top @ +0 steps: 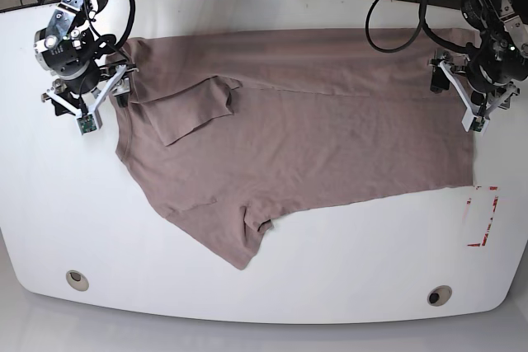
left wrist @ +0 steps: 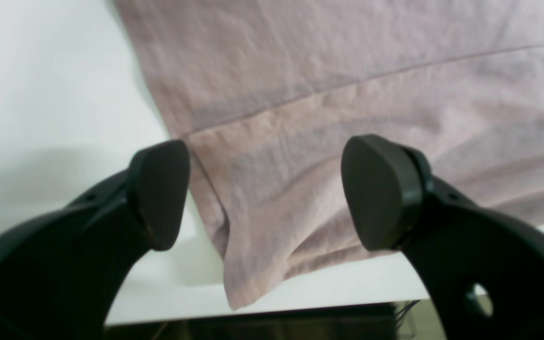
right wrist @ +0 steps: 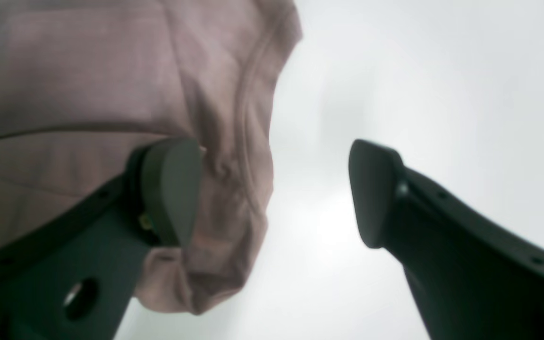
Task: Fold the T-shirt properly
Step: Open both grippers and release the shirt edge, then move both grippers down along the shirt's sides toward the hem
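- T-shirt [top: 297, 138] lies spread across the middle of the white worktop [top: 346, 286], top edge near the far edge, one sleeve pointing toward the near edge.
- Other sleeve folded over onto the body, left part of base view.
- Right gripper [right wrist: 272, 193]: jaws apart, gripping nothing, straddling a hemmed edge of the shirt.
- Left gripper [left wrist: 265, 196]: jaws released, empty, over a shirt corner near the worktop edge.
- Red tape marks [top: 483, 216] just beside the shirt's near-right corner.
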